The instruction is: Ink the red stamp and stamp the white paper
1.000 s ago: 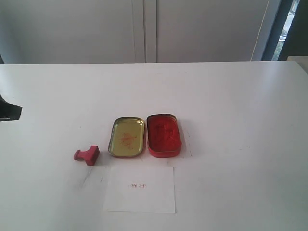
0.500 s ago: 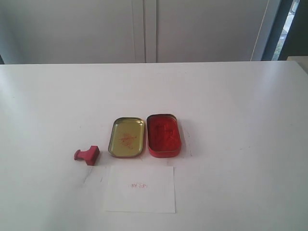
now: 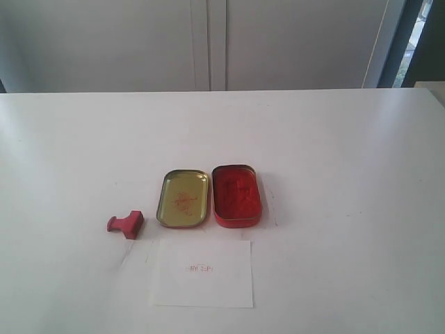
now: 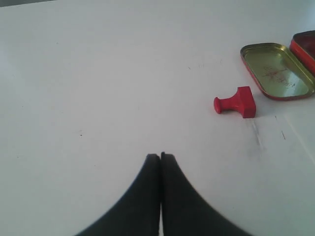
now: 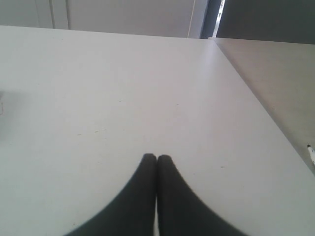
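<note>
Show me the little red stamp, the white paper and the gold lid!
Small red plastic stamp (image 3: 131,224), exterior view, block base.
Thin white paper sheet (image 3: 208,287), exterior view, bare lower part.
Gold oval tin lid (image 3: 183,199), exterior view, inner floor.

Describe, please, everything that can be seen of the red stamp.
The red stamp is small and looks like plastic: a round knob handle on a rectangular block. It lies tipped on its side on the white table, knob pointing away from the gold lid, apart from it. Only the table touches it.
</note>
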